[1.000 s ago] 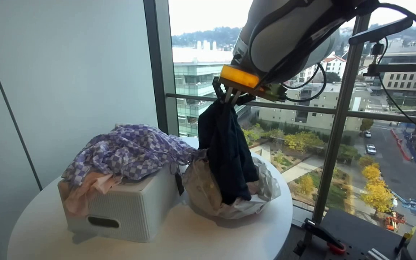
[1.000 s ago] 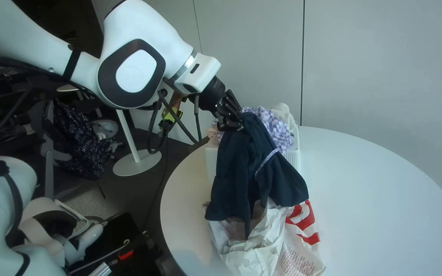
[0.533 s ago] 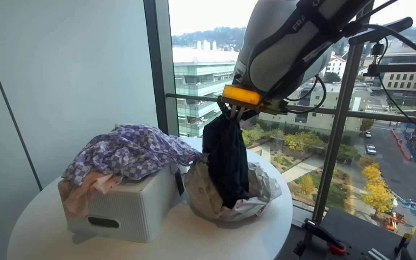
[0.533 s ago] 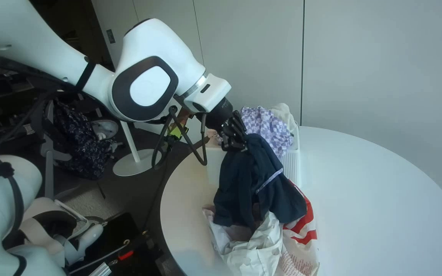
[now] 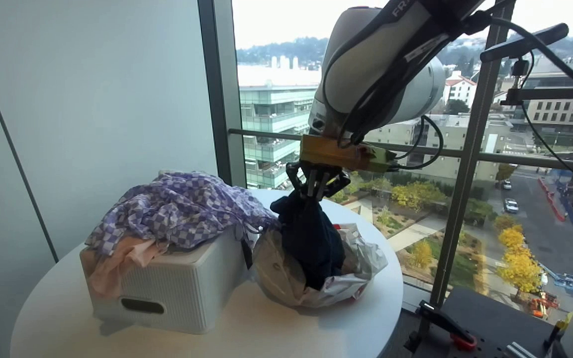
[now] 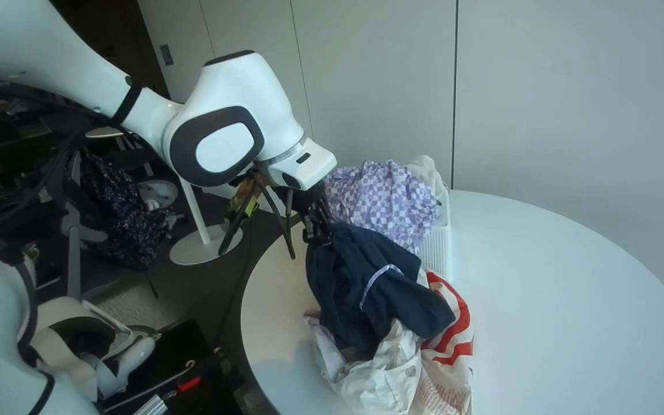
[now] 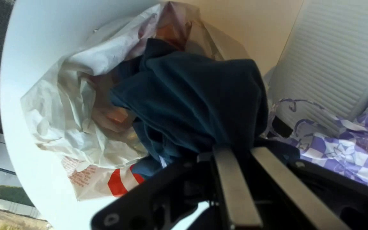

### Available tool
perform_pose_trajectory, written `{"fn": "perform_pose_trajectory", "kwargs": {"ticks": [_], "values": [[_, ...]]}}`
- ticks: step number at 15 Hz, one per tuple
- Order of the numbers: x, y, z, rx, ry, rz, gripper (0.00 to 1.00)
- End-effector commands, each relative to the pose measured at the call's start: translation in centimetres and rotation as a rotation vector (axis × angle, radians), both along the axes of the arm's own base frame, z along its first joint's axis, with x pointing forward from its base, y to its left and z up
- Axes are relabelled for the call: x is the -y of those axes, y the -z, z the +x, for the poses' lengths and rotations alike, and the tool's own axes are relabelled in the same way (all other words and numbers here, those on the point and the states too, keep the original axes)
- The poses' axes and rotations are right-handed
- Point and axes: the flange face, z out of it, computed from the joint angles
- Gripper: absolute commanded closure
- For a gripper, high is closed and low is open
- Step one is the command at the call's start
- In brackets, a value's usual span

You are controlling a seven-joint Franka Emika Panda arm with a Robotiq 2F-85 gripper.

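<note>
pinching the dark cloth point(image 5: 311, 238) in my tool point(image 5: 315, 197), i see its length slant down from the grip to the mouth of the crumpled bag point(image 5: 275, 268) beside the pale box point(image 5: 182, 283).

Dark navy garment point(image 6: 350, 276), plain matte cloth, type unclear from the folds. Bunched top pinched in the gripper point(image 5: 315, 194); the rest hangs below in loose, uneven folds, slumped rather than pulled taut. Thin pale strip point(image 6: 371, 283) crosses it, trim or cord, can't tell. Lower end sits in the open mouth of the crumpled whitish plastic bag point(image 7: 72, 111); one fold overlaps the bag's red-striped side point(image 6: 452, 344) in an exterior view.
</note>
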Motion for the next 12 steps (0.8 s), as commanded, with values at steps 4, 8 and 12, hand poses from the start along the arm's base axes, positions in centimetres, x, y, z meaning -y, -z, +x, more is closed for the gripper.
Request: {"fn": "perform_pose_trajectory", "kwargs": {"ticks": [4,8,12], "values": [[3.7,6.2,0.7,-0.202,0.039,-0.028,0.95],[6.0,9.2,2.6,-0.252,0.059,-0.066,0.95],[7.2,11.5,5.3,-0.254,0.063,-0.116,0.95]]}}
